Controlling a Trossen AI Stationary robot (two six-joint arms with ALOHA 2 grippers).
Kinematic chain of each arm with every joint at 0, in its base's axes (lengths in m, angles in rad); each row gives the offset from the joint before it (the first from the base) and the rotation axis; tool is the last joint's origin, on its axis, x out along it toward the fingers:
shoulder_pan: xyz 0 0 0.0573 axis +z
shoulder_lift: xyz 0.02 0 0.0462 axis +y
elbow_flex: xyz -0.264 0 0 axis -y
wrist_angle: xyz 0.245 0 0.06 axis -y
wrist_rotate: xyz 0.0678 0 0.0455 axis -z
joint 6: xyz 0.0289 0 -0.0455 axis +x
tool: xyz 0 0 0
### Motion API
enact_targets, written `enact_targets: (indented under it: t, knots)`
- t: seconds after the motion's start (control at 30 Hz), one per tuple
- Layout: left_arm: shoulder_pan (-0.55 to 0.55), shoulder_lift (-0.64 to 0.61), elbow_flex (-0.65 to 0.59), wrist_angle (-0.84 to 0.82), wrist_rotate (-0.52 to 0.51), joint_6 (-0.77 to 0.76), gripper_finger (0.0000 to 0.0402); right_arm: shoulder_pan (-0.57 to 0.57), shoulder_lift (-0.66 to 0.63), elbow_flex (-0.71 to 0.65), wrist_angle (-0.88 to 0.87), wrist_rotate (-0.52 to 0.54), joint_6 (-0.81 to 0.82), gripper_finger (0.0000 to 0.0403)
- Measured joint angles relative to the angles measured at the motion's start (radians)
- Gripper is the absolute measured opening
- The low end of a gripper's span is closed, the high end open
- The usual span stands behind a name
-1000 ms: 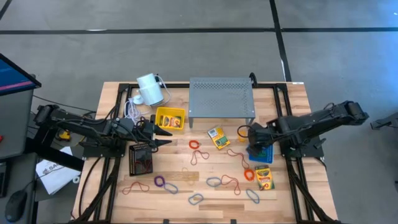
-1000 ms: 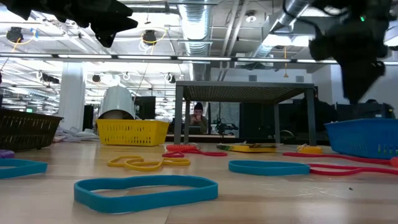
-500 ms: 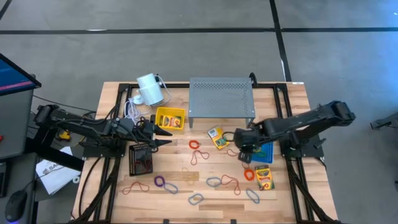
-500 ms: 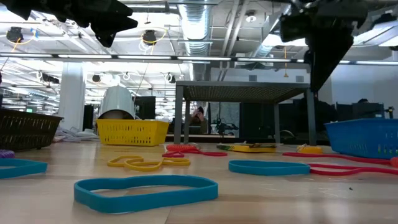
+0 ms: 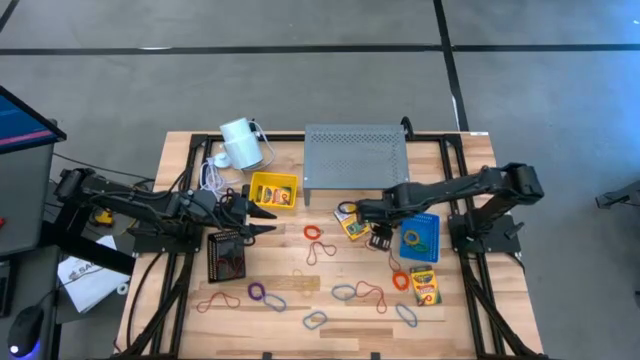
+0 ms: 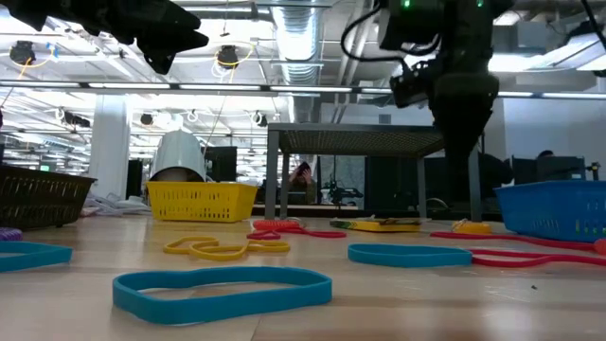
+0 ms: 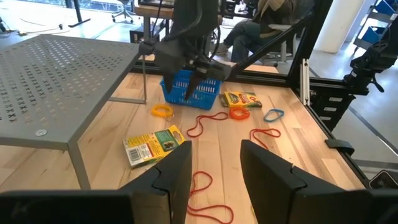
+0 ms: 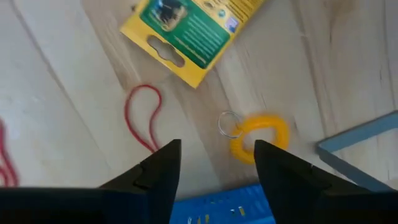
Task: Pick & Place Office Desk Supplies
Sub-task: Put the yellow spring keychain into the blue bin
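From where I stand, no lettering here can be made out. The crayon box [image 8: 198, 36] lying on the table [image 5: 330, 300] carries printed panels in yellow and green, and a second crayon box [image 7: 154, 144] shows a small white label patch at one end, but the words on both are too small to read. The boxes near the blue basket [image 5: 420, 238] have printing too, equally unreadable. No numbers, brands or signs can be read anywhere else.
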Motion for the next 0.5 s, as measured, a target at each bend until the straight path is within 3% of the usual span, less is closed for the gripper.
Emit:
enact_targets:
  t: [0.5]
  knots:
    - [0.000,0.000,0.000,-0.020,0.000,0.000,0.0131,-0.020,0.077,-0.002,-0.008,-0.002,-0.013,0.0182]
